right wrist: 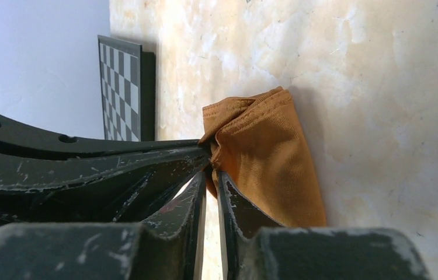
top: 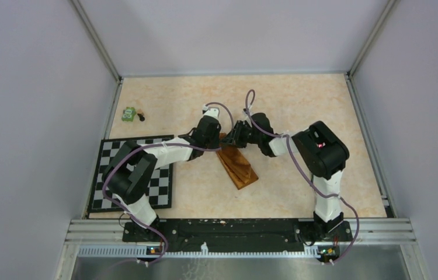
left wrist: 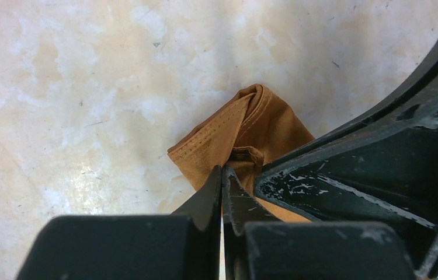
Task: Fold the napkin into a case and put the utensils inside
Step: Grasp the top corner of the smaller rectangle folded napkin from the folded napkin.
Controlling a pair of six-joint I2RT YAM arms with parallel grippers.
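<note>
The napkin (top: 239, 166) lies mid-table (top: 298, 105) as a narrow folded strip, slanting from its far end down to the near right, apart from the checkered mat (top: 108, 160) on the left. Both arms meet at the far end. The left pincer (left wrist: 222, 172) is clamped tight on a bunched corner of cloth. The right pincer (right wrist: 212, 169) has its jaws a slit apart with a fold at the tips; I cannot tell whether it grips. No utensils show.

The risk is in that crowded far end: the pincers sit almost touching, so any sideways move could knock them together. A tug by the left one could also drag the strip or pull the folds open, and cloth may snag on the right tips.
</note>
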